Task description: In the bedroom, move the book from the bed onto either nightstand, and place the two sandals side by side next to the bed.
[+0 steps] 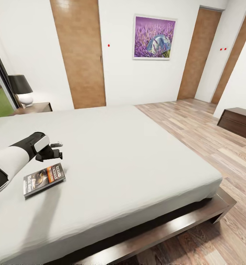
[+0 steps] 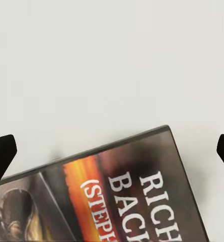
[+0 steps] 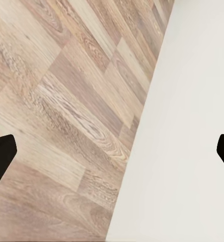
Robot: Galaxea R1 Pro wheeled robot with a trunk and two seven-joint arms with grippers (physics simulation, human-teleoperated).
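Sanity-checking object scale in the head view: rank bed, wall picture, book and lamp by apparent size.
1. Off-white bed with its dark wood frame, by far largest.
2. Purple framed wall picture.
3. Dark paperback book with orange band and black-shaded lamp: alike; lamp farther, so unranked.

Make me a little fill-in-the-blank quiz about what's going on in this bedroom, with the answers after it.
1. The book lies flat on the ____.
2. The left gripper hovers over the book with its jaws ____.
3. A black-shaded lamp stands on the ____ beside the bed.
4. The picture on the wall shows ____ flowers.

Answers: bed; open; nightstand; purple
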